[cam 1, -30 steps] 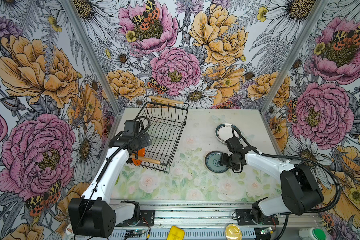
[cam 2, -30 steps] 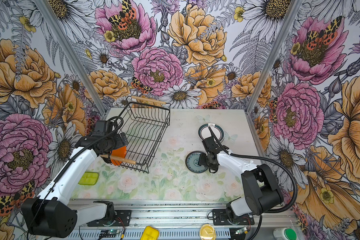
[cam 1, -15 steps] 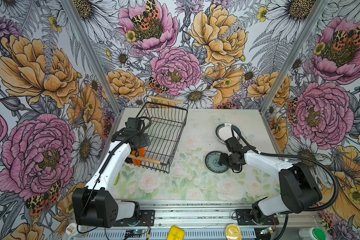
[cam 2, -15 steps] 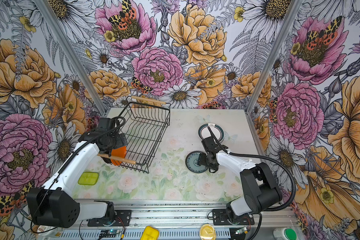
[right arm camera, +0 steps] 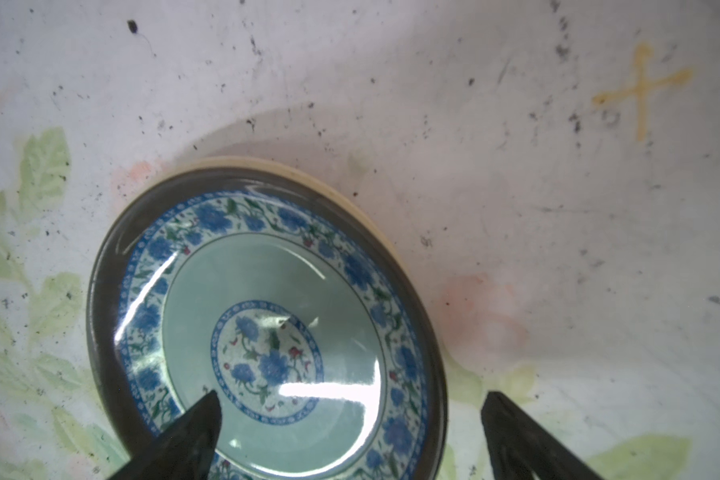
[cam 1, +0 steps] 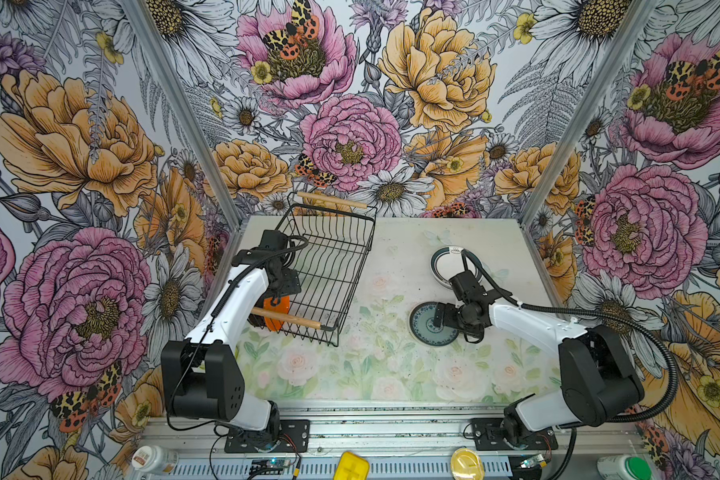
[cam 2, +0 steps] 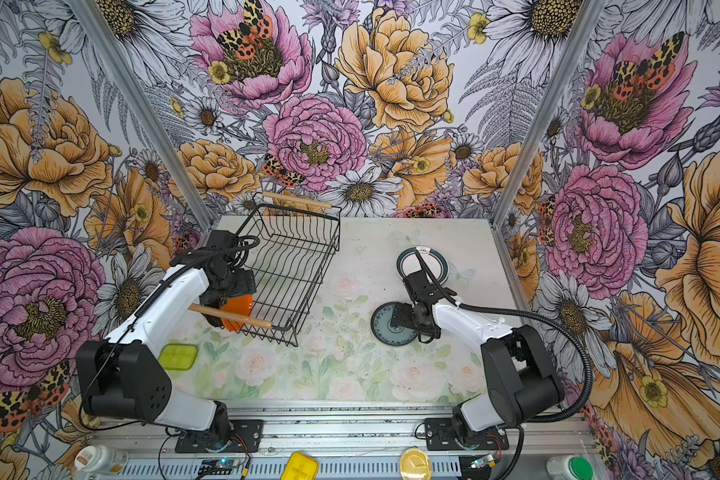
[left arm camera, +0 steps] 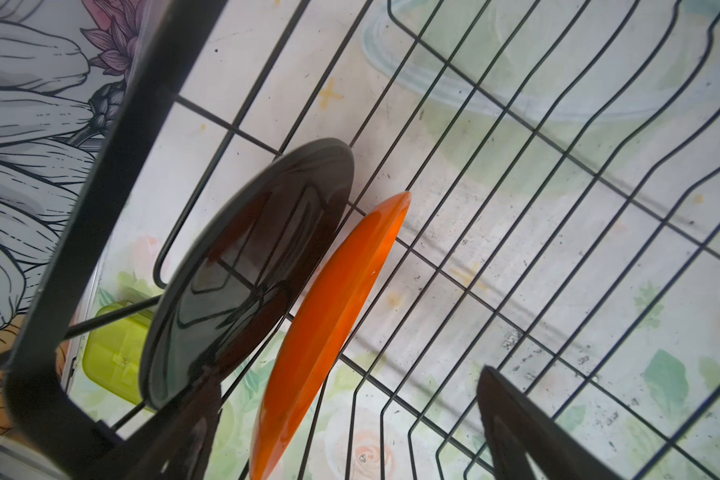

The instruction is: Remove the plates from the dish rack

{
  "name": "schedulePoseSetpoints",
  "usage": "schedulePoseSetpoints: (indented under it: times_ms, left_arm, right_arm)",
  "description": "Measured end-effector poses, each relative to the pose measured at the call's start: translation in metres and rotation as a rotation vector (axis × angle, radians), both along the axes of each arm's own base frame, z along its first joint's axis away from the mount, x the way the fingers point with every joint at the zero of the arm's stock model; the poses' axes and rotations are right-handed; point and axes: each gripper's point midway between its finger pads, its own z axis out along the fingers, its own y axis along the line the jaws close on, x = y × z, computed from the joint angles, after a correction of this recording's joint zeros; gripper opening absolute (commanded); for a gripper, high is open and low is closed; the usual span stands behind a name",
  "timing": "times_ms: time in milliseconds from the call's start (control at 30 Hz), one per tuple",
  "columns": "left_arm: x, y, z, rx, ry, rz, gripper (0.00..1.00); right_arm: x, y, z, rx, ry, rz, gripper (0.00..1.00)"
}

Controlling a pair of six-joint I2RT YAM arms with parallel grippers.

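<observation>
The black wire dish rack (cam 1: 329, 274) (cam 2: 292, 266) stands at the left, tilted. Near its front handle an orange plate (cam 1: 277, 309) (left arm camera: 329, 316) and a black plate (left arm camera: 246, 270) lean on edge. My left gripper (left arm camera: 346, 403) is open inside the rack, with the orange plate's upper edge between its fingers, untouched. My right gripper (right arm camera: 350, 399) (cam 1: 437, 322) is open low over a blue patterned plate (right arm camera: 267, 324) (cam 2: 387, 328) lying flat on the table. One finger is over the plate's well, the other outside its rim. A white teal-rimmed plate (cam 1: 441, 266) lies behind it.
A yellow-green box (cam 2: 178, 356) (left arm camera: 113, 353) lies on the table left of the rack, by the left wall. Flowered walls close in the table on three sides. Small yellow objects (cam 1: 352, 467) sit on the front rail.
My right gripper's jaws have spread wide around the blue patterned plate, which stays flat on the table. The left arm has shifted slightly over the rack's near end.
</observation>
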Motion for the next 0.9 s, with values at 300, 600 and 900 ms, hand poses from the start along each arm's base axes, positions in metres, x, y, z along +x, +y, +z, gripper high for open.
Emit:
schedulePoseSetpoints:
  times_ms: [300, 600, 900]
  left_arm:
    - [-0.004, 0.006, -0.010, 0.019, 0.077, -0.026, 0.84]
    - [-0.007, 0.011, -0.015, 0.029, 0.125, -0.039, 0.68]
    - [-0.005, 0.011, -0.015, 0.030, 0.131, -0.061, 0.50]
  right_arm:
    - [0.003, -0.004, 0.001, -0.003, -0.004, -0.015, 0.99]
    - [0.007, -0.003, 0.003, -0.003, -0.010, -0.016, 0.99]
    - [0.007, -0.003, 0.002, -0.001, -0.006, -0.027, 0.99]
